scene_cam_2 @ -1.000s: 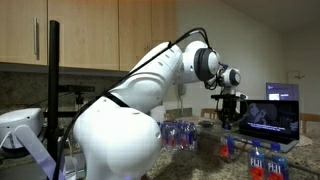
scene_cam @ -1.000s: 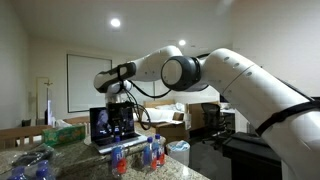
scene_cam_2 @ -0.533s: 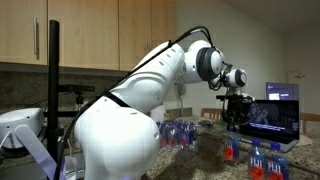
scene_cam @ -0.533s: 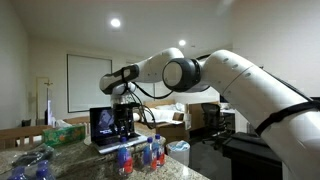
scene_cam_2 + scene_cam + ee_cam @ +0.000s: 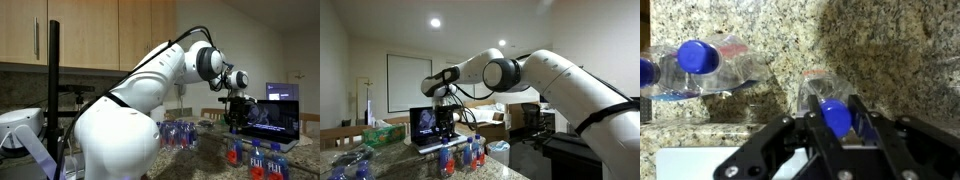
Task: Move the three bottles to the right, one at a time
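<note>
My gripper is shut on the blue cap of one bottle, which stands upright on the speckled granite counter. In both exterior views the gripper hangs slightly tilted over this bottle, in front of the laptop. The two other bottles stand close beside it; they also show in an exterior view. In the wrist view one blue-capped bottle shows at the left, and another cap at the frame's edge.
An open laptop stands just behind the bottles; its pale edge shows in the wrist view. A crinkled plastic bundle and a green box lie farther along the counter.
My gripper has slid sideways with the bottle in it, closing the gap to the two other bottles. Those two have not moved.
</note>
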`<state>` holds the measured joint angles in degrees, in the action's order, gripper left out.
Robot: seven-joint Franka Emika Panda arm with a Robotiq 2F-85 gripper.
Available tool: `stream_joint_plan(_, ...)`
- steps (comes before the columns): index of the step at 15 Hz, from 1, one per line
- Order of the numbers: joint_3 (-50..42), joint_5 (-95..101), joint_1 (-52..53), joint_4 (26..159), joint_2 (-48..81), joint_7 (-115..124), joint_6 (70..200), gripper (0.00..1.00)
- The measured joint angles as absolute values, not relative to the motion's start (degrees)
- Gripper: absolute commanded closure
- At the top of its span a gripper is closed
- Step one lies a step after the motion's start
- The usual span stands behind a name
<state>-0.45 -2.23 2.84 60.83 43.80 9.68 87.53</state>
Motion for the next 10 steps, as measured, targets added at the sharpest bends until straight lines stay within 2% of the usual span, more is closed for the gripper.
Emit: stream_joint_plan(10,-1.3,-3.0,0.6,68.8,39.8,9.9,92.8,0.86)
